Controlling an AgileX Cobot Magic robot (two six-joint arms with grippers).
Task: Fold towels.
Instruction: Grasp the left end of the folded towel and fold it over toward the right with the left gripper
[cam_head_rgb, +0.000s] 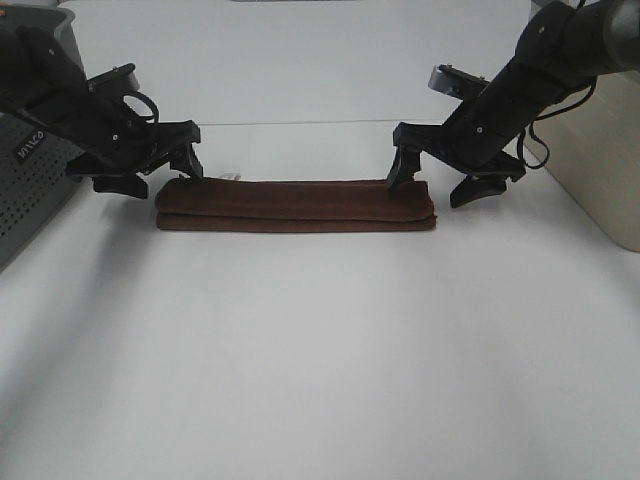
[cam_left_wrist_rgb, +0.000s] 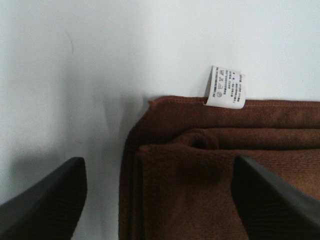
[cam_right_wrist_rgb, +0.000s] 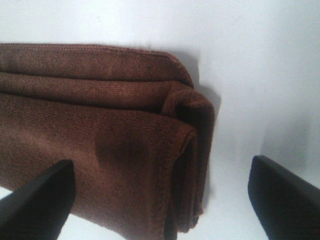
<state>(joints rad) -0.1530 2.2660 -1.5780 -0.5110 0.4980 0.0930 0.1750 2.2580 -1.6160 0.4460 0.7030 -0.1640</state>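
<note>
Left gripper (cam_head_rgb: 155, 180), right gripper (cam_head_rgb: 430, 190): jaws wide, over towel (cam_head_rgb: 295, 205) ends.

Left arm (cam_head_rgb: 60, 95): enters from upper left of frame, slopes down toward centre. Left gripper (cam_head_rgb: 152, 172): left of centre, jaws spread wide, fingertips pointing down, holding nothing. Right arm (cam_head_rgb: 560, 50): enters from upper right corner, slopes down and leftward. Right gripper (cam_head_rgb: 435, 182): right of centre, jaws likewise wide apart, tips down, holding nothing. Wrist views agree (only dark finger ends show): left fingers (cam_left_wrist_rgb: 45, 200) far apart, right fingers (cam_right_wrist_rgb: 285, 200) far apart. Both grippers at similar height mid-frame, mirrored.
</note>
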